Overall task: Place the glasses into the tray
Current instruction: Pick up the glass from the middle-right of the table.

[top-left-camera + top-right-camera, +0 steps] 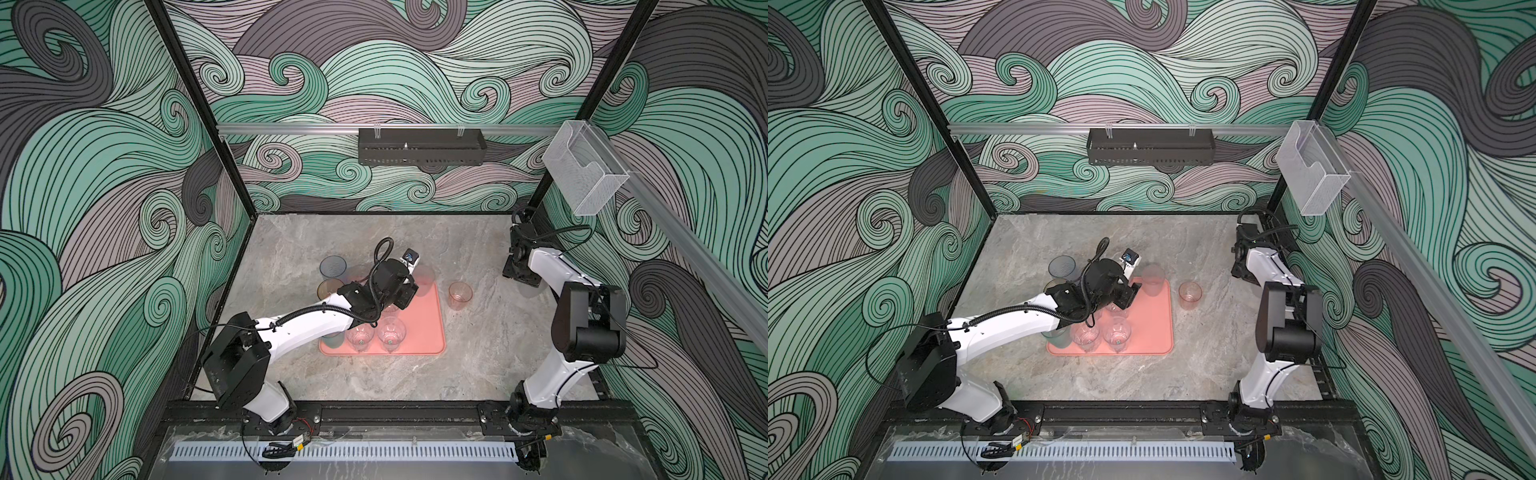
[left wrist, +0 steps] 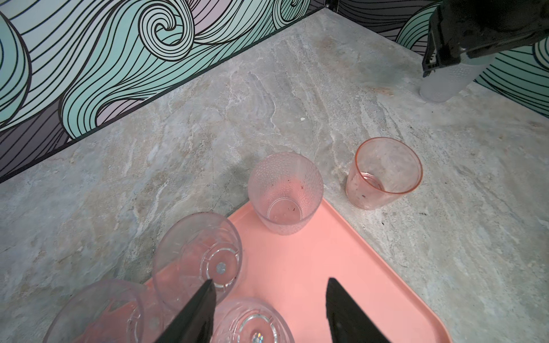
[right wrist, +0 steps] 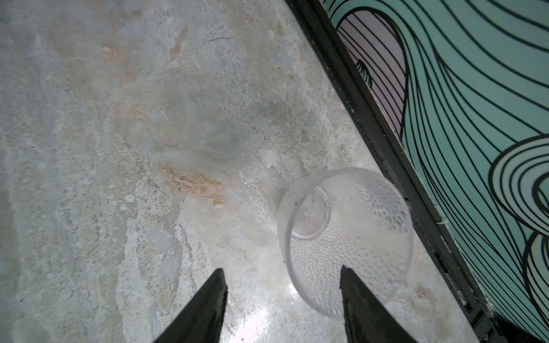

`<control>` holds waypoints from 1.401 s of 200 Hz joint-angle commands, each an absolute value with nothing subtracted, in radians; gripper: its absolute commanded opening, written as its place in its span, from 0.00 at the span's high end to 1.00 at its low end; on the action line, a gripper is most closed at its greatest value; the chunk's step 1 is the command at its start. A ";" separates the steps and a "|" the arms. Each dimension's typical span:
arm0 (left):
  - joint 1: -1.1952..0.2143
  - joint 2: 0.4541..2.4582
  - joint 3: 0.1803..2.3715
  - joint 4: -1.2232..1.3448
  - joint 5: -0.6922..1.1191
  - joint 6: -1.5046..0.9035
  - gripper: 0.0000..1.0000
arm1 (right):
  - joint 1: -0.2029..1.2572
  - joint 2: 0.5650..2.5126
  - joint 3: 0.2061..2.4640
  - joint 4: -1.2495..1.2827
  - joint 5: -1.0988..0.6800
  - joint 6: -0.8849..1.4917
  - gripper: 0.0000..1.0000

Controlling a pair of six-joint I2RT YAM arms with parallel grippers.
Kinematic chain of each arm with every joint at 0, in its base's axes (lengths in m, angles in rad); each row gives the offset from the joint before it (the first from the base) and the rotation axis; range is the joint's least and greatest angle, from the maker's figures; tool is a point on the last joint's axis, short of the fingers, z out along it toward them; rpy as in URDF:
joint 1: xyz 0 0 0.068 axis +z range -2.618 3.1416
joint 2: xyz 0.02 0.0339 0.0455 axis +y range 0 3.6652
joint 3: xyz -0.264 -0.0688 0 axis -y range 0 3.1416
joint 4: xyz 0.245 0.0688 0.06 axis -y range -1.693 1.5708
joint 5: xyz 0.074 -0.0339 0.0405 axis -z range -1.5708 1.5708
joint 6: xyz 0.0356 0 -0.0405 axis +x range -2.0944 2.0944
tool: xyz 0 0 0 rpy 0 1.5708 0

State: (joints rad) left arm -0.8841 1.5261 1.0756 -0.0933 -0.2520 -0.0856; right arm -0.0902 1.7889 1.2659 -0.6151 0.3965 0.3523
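I see the tray [image 1: 432, 332] lying left of the bench's middle. Two clear goblets [image 1: 359, 337] stand along its near edge, and a dimpled tumbler [image 2: 285, 193] stands in its far right corner. A pink tumbler [image 1: 459, 295] stands on the bench just beside the tray's right edge. My left gripper [image 2: 270, 285] hangs wide and empty over the tray. My right gripper [image 3: 282, 268], by the bench's right edge, is wide too. A frosted tumbler [image 3: 347, 237] stands by one of its fingers, unclamped.
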 commanded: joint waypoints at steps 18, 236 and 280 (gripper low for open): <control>-0.893 1.531 1.062 -0.078 -0.300 -0.069 0.38 | -0.120 1.816 1.297 -0.589 0.329 0.338 0.45; -0.893 1.535 1.052 -0.067 -0.369 -0.016 0.38 | 0.035 1.509 1.179 -0.599 0.174 0.351 1.00; -0.891 1.536 1.049 -0.063 -0.395 0.001 0.38 | 0.163 1.368 1.176 -0.655 0.173 0.338 1.00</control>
State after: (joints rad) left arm -0.8841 1.5303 1.0565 -0.0814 -0.3573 -0.0177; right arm 0.1143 1.4284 1.1816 -0.6022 0.1772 0.3481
